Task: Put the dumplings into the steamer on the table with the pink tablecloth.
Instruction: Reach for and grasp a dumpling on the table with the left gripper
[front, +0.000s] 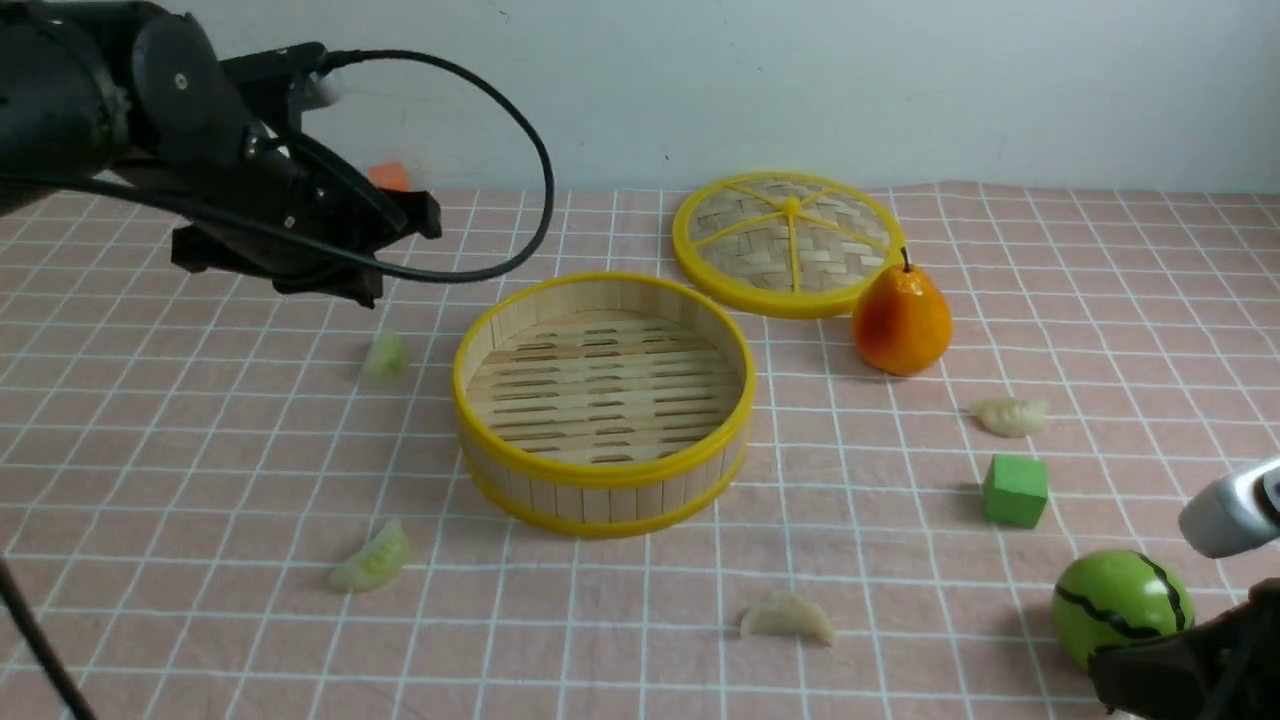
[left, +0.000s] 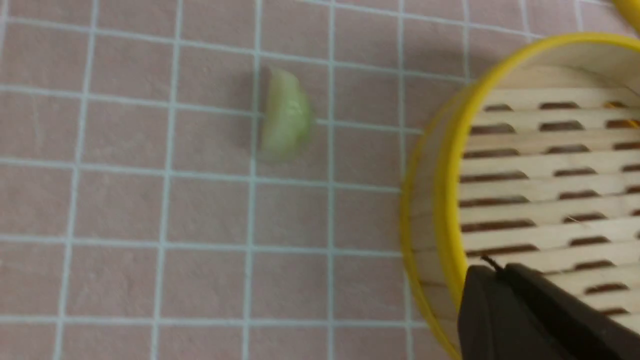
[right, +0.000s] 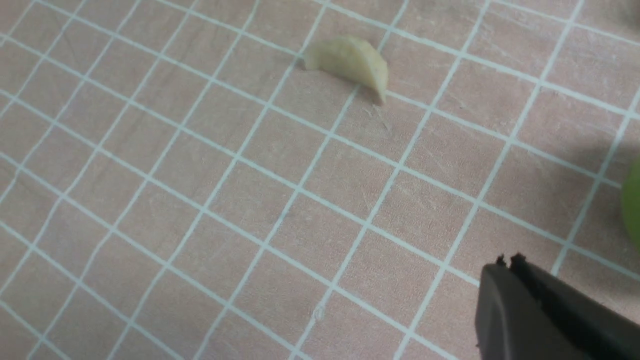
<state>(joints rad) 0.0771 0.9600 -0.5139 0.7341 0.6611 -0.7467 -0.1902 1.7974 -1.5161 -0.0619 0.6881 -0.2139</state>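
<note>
The steamer (front: 600, 490) stands empty in the middle of the table's pink tablecloth (front: 180, 450). Several dumplings lie on the cloth: a pale green one (front: 385, 355) left of the steamer, another green one (front: 372, 560) front left, a cream one (front: 788, 617) in front, and a cream one (front: 1012, 415) to the right. My left gripper (front: 425, 215) hangs shut and empty above the first green dumpling (left: 286, 115), beside the steamer's rim (left: 450, 200). My right gripper (right: 507, 264) is shut and empty at the front right, apart from the cream dumpling (right: 350, 62).
The woven lid (front: 790, 240) lies flat behind the steamer, with an orange pear (front: 900, 320) at its right edge. A green cube (front: 1015, 490) and a striped green ball (front: 1120, 605) sit at the front right, close to my right arm. A white wall bounds the far side.
</note>
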